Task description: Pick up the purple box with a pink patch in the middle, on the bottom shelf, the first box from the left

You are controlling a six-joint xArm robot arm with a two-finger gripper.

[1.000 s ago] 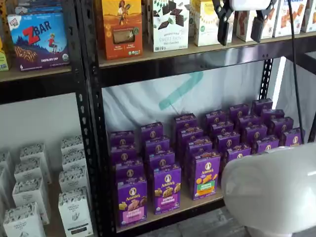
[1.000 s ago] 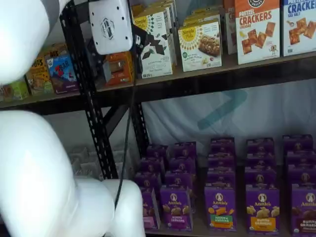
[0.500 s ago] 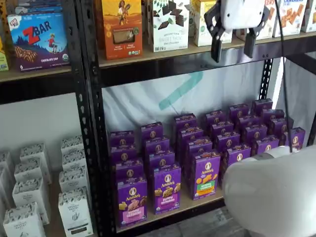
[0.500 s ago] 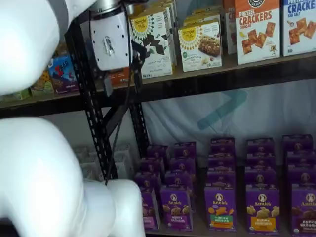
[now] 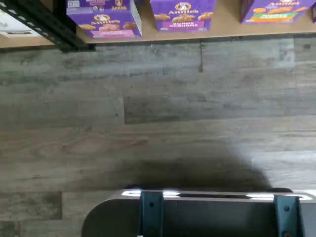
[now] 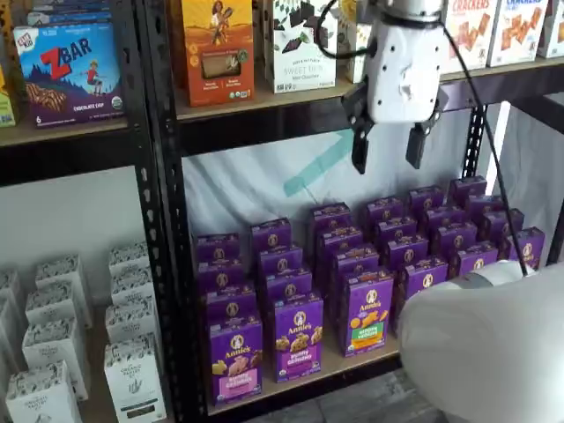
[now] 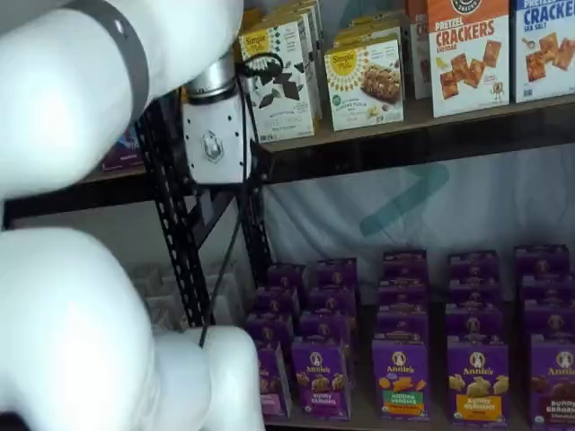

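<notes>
the gripper [image 6: 388, 150] hangs in the upper right of a shelf view, above the rows of purple cartons, its two black fingers plainly apart with nothing between them. the purple box [image 6: 235, 357] with the pink band stands untouched at the lower middle of that view, at the front of the bottom shelf [image 6: 344, 366], in the leftmost column just beside the black upright [image 6: 163, 229]. in the wrist view the same box [image 5: 104, 19] sits near the upper left corner, with mostly wooden floor [image 5: 158, 113] filling the frame. so nothing is grasped yet; i'd judge the approach is barely begun, with the descent, the lining up, the closing and the lift all left to do.
</notes>
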